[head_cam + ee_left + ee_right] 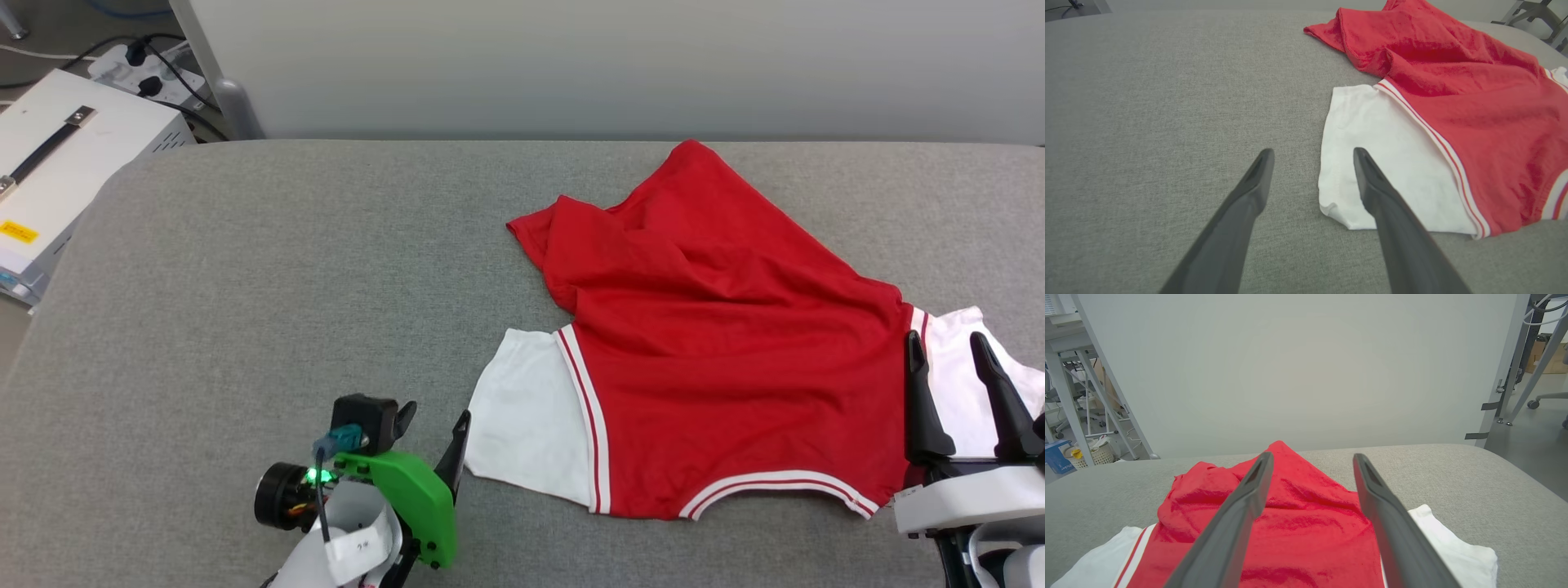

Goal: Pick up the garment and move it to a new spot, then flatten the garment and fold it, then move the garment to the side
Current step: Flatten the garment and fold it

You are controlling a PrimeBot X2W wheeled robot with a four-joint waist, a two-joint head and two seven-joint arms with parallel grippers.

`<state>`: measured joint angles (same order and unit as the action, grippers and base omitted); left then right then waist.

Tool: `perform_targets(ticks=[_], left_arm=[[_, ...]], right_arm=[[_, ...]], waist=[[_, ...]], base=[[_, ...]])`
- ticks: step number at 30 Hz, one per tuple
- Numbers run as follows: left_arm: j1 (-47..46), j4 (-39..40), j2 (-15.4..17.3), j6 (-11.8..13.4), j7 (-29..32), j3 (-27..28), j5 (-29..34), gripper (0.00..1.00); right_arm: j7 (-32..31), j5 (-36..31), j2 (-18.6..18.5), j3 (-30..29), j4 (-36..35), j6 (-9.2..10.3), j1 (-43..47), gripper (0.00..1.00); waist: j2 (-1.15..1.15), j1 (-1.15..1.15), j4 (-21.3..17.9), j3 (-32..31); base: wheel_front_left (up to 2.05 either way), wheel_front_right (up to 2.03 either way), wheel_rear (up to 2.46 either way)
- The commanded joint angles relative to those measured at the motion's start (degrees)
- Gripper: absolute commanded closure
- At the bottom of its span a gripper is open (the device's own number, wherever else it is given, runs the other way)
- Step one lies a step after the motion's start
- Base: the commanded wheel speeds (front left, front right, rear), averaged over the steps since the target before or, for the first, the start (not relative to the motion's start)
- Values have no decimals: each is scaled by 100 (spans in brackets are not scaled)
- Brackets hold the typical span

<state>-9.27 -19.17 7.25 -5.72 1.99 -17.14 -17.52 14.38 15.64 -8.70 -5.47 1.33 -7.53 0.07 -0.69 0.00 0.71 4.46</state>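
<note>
Jersey [718, 351], red with white sleeves, lies rumpled at centre-right of the head view on the grey padded table [245, 286], its collar toward the bottom edge. The left gripper [434, 416], lower centre-left, is spread wide and empty just beside the white sleeve [526, 408]. The right gripper [944, 343], lower right, is equally spread and empty over the other sleeve [955, 384].

This looks like a two-handed pickup. Each gripper should pinch its sleeve low, the left one first and at the outer cuff corner, so the cloth lifts evenly.

The left wrist view adds that one finger overlaps the sleeve's edge while the other is over bare table.

The right wrist view shows the far hem bunched into a ridge.
</note>
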Motion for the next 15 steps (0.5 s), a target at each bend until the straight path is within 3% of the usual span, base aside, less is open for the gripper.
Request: perform_targets(ticks=[1, 4, 5, 11, 15], left_arm=[[-137, 32, 51, 44, 369, -48, -79, 0], [-211, 71, 130, 96, 1241, -201, -54, 0], [-241, 165, 143, 228, 1925, -277, -63, 0], [-307, 236, 278, 557, 2510, -382, 195, 0], [-290, 135, 339, 586, 2710, -438, 221, 0]], right_arm=[[2, -49, 5, 2, 17, 4, -2, 0], [4, -59, 15, 22, 42, 4, -55, 0], [10, -66, 33, 62, 70, 4, -136, 0], [25, -102, 89, 171, 108, 4, -238, 0], [36, -106, 101, 180, 152, 4, -270, 0]], waist=[[69, 0, -105, 143], [69, 0, -182, 261], [69, 0, -272, 376], [69, 0, -453, 564], [69, 0, -508, 646]], base=[[0, 0, 0], [0, 0, 0], [0, 0, 0], [0, 0, 0], [0, 0, 0]])
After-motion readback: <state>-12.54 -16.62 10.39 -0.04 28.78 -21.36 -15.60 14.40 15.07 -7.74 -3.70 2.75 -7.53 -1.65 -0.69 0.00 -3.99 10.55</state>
